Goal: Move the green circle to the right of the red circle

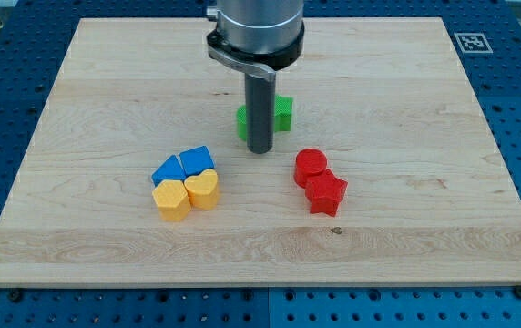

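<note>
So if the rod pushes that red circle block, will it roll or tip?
Probably neither: the red circle sits flat on the wooden board, so it likely slides. It touches the red star, which would probably shift too. My tip is to its left.

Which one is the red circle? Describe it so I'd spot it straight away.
Start at the dark rod coming down over the middle of the wooden board; my tip ends there, in front of a green block. Just toward the view's right and slightly lower sit two red blocks touching. The red circle is the upper-left one, round-topped, while its neighbour, the red star, has points.
</note>
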You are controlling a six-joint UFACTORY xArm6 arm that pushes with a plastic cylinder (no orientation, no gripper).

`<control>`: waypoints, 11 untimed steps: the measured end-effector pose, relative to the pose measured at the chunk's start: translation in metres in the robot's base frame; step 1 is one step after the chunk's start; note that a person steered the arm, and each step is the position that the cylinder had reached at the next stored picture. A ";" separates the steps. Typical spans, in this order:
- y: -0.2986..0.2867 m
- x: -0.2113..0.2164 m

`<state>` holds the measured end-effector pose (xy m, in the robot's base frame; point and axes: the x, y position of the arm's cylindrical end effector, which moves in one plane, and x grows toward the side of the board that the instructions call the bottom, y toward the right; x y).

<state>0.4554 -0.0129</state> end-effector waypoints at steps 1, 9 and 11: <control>-0.029 -0.002; 0.088 -0.036; 0.111 0.012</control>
